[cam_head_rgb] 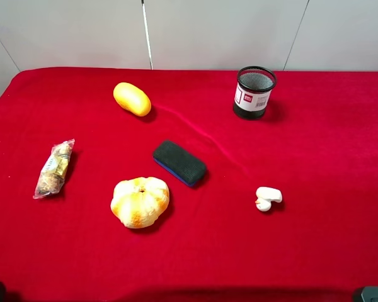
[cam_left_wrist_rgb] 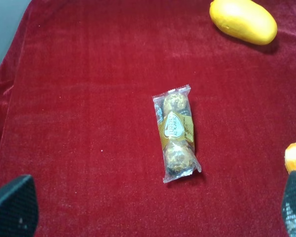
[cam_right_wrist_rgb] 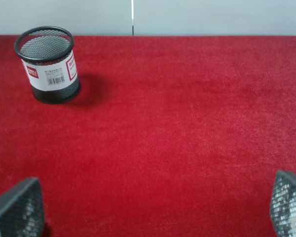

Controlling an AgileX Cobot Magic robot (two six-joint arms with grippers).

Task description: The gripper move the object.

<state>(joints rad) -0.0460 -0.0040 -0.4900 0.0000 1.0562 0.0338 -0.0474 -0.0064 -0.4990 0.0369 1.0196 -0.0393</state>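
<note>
Dark eraser (cam_head_rgb: 179,163) (blue base) lies flat, untouched.

Light was bright and even across the red cloth (cam_head_rgb: 315,189). Shadows were short and soft, falling right of the cup (cam_head_rgb: 254,92) and the eraser (cam_head_rgb: 179,163). A highlight glared on the yellow fruit (cam_left_wrist_rgb: 243,20). Wrist views looked slightly soft, with fingertips (cam_right_wrist_rgb: 16,210) blurred at the edges.

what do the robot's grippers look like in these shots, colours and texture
Little shows. In the left wrist view, the left gripper appears as two dark blue-black jaws with rounded tips, lightly speckled. In the right wrist view, the right gripper has dark grey jaws with a fine mesh-like grid texture. No cables, markings or arm bodies are visible.
</note>
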